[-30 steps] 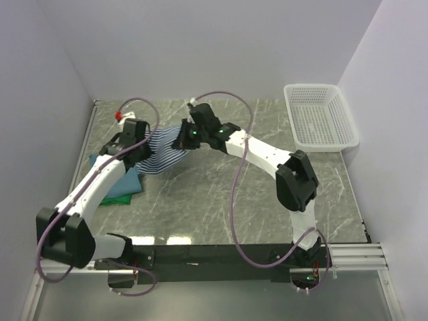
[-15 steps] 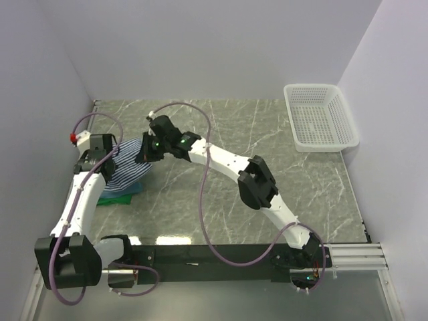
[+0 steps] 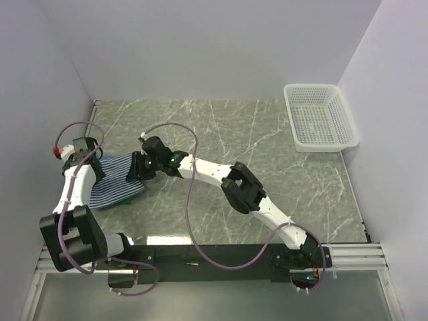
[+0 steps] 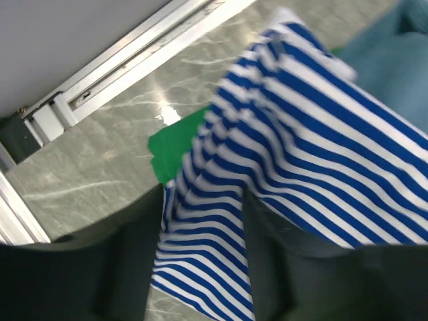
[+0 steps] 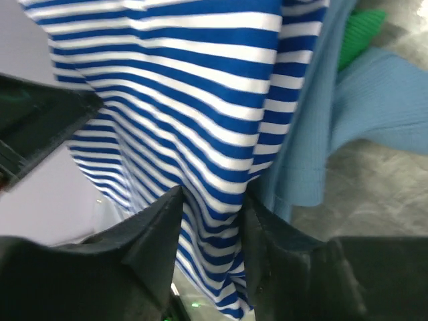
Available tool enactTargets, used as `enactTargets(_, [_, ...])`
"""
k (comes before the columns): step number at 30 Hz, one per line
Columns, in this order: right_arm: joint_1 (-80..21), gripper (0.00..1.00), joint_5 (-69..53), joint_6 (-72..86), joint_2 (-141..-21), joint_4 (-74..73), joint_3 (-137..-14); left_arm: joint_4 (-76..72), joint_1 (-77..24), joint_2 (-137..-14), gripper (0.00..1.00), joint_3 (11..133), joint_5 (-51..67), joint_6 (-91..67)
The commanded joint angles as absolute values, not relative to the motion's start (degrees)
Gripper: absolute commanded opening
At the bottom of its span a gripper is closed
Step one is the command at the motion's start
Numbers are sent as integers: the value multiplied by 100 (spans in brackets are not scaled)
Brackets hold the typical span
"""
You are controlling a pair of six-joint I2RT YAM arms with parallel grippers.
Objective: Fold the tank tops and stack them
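Observation:
The navy-and-white striped tank top (image 3: 112, 179) lies at the table's left side, on top of the green tank top (image 4: 175, 148) and the teal-blue tank top (image 5: 391, 87). A green edge (image 3: 129, 198) and a strip of blue show from above. My left gripper (image 3: 95, 167) is at the striped top's left end; in its wrist view the gripper (image 4: 204, 224) stands open with striped cloth lying loose between the fingers. My right gripper (image 3: 138, 170) is at the cloth's right end. In its own view that gripper (image 5: 212, 200) is open too, with a striped fold (image 5: 200, 134) in the gap.
A white mesh basket (image 3: 321, 120) stands at the back right corner. The left wall runs close beside the pile and my left arm. A metal rail (image 4: 134, 60) borders the table by the cloth.
Both arms have swung left and down, carrying the striped top onto the pile at the left. Both grippers have gone from shut on the cloth to open.

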State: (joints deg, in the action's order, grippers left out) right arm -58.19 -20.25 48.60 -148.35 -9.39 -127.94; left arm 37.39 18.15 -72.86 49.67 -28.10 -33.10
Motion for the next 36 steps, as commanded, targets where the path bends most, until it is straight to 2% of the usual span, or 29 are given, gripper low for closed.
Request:
enactTargets(1, [-5783, 51, -2066, 4755, -14380, -361, -12316, 3630, 2082, -7049, 57, 4949, -2654, -3524])
enactTargets(2, [-5783, 54, -2039, 4729, -14161, -343, -12235, 3630, 2153, -6988, 58, 4940, -2654, -3524])
enactTargets(5, [-5722, 56, -2022, 4702, -13801, -378, -12024, 3673, 2364, -6768, 65, 5009, -2611, -3551])
enactTargets(15, [-5432, 56, -1854, 4562, -12508, -159, -10821, 3867, 2470, -6267, 58, 5782, -2550, -3683])
enactTargets(18, [-5256, 57, -1802, 4465, -12016, -9, -10276, 3797, 2461, -6135, 58, 5932, -2076, -3630])
enactTargets(24, [-4756, 61, -1486, 4175, -10593, 298, -8826, 2963, 2040, -5424, 58, 5503, -54, -3594])
enactTargets(28, [-4509, 62, -881, 3885, -9224, 203, -7676, 2391, 838, -5115, 60, 5203, 360, -3989])
enactTargets(33, [-4412, 68, 95, 3490, -7623, -158, -6306, 1812, -1754, -5247, 59, 5037, -542, -4490])
enactTargets(36, [-4421, 77, 517, 3393, -6585, -333, -5514, 1434, -3082, -5440, 59, 4887, -1219, -4457])
